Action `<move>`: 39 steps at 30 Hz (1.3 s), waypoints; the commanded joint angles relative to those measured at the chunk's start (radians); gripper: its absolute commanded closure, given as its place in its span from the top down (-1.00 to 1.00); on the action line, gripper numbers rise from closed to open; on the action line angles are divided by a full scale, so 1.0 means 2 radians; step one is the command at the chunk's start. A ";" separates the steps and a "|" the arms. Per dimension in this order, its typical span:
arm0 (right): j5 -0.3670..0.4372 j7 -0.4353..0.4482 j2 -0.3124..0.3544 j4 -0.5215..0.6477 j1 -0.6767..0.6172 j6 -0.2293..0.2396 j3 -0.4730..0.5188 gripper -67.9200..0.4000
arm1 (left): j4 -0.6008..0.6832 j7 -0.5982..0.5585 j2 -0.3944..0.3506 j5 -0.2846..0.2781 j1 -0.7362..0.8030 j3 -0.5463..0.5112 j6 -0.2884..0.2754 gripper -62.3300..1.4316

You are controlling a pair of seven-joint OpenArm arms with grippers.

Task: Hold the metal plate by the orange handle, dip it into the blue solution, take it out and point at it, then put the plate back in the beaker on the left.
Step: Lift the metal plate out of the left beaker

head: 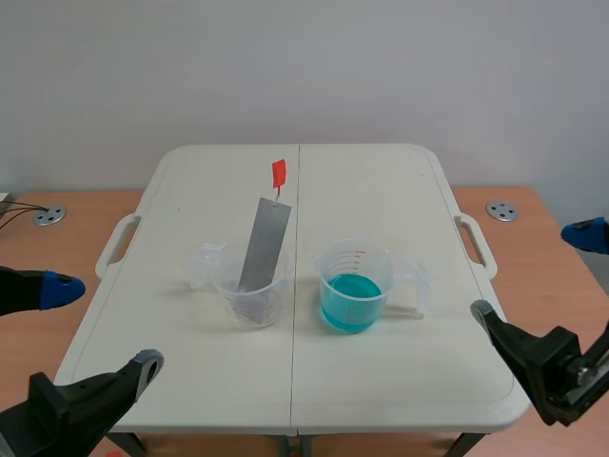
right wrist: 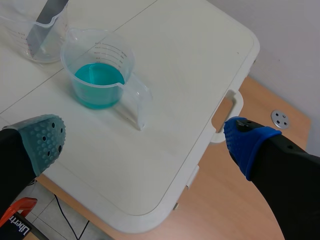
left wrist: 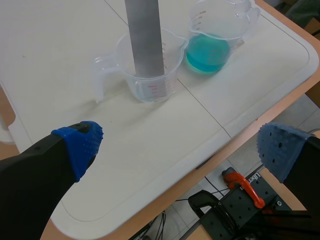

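Fingers spread wide on both, nothing held. Scene: left gripper [head: 100, 326] lower left of frame, right gripper [head: 535, 272] lower right. Metal plate [head: 264, 246] leans in the clear beaker [head: 249, 290] centre-left, orange handle [head: 278, 174] on top. Blue solution [head: 350, 303] sits in the second beaker [head: 354, 262] beside it (near, not touching). Left wrist: plate and clear beaker ahead of the open fingers. Right wrist: second beaker ahead, table [right wrist: 165, 165] underneath.

White letters reading "Libert", cut off after that, stand on a black part [left wrist: 251, 178] below the table [left wrist: 50, 60], seen in both wrist views. The beaker on the left [head: 252, 295] and the beaker of blue solution [head: 354, 286] carry red printed scales; their figures are too small to read
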 commanded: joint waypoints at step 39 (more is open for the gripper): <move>0.006 0.028 0.001 0.008 0.006 -0.002 0.001 0.95 | 0.003 -0.007 0.004 -0.001 0.000 -0.001 -0.001 1.00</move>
